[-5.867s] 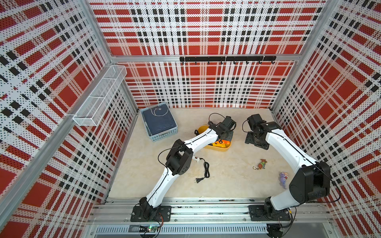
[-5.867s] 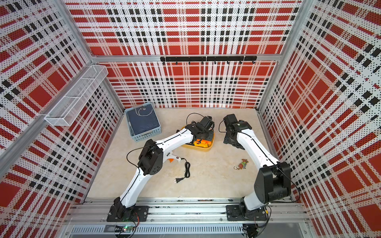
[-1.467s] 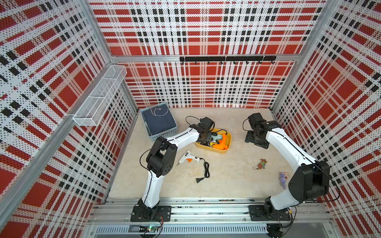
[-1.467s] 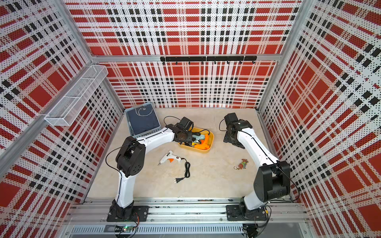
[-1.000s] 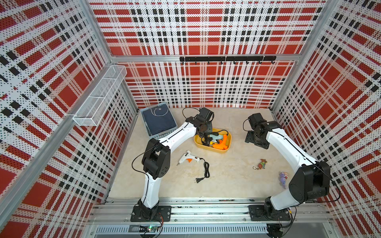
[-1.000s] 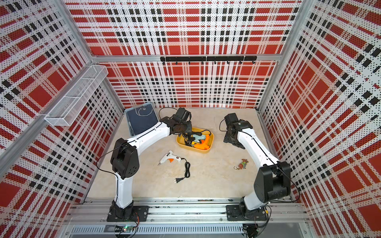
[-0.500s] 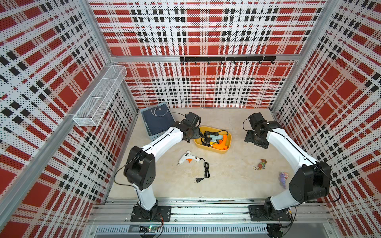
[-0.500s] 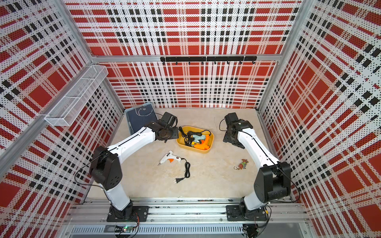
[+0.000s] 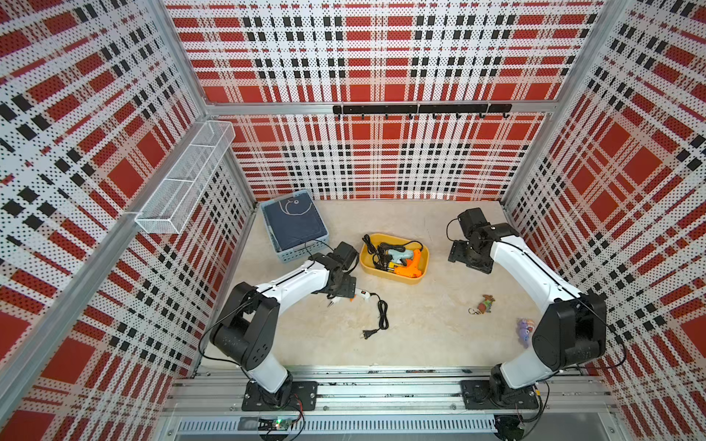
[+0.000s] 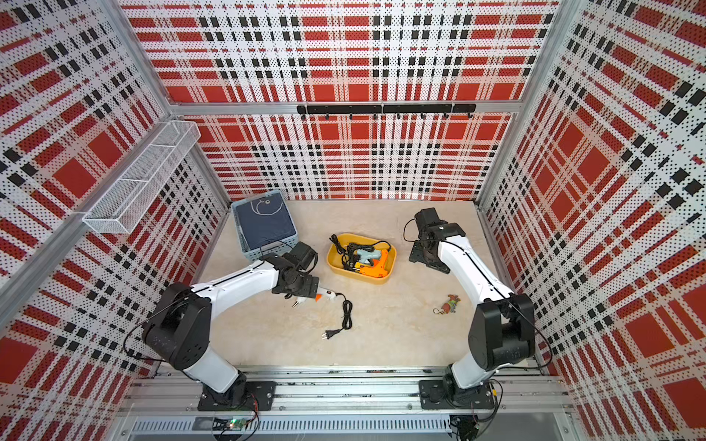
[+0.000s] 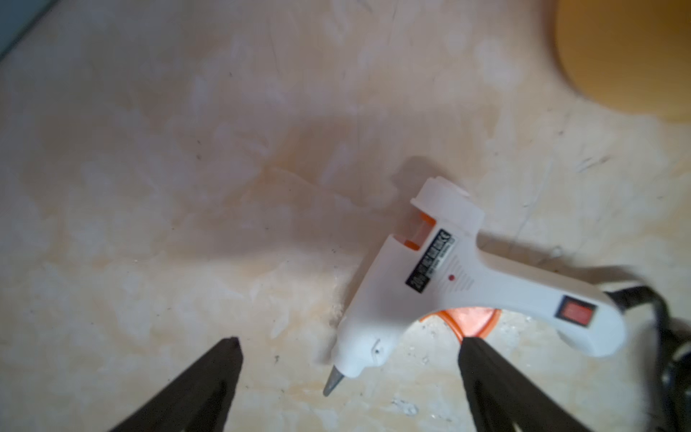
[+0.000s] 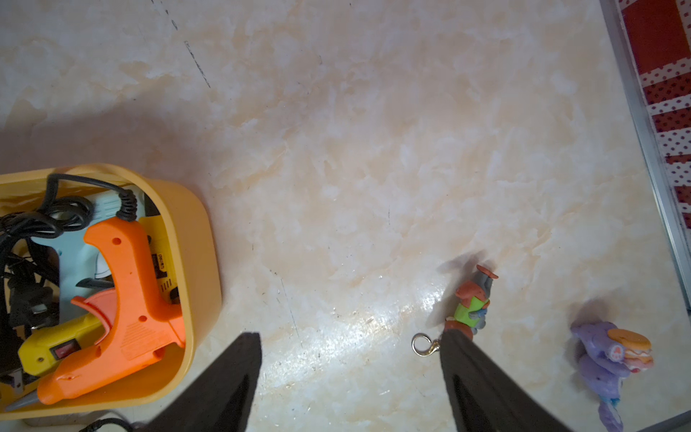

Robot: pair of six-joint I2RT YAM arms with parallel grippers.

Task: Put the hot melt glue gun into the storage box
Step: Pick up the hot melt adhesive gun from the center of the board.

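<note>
— Swinging back from the storage box [image 9: 405,280], the left pincer [image 11: 351,344] is now hovering, spread wide, over the white glue gun [image 11: 430,276] lying on the bench [image 9: 439,336] near that box.
— It is straddling only the gun's front end, the gun is not yet held, and the loose cord [image 9: 382,311] is lying on the bench. The right pincer [image 12: 349,336] is idling, spread.
</note>
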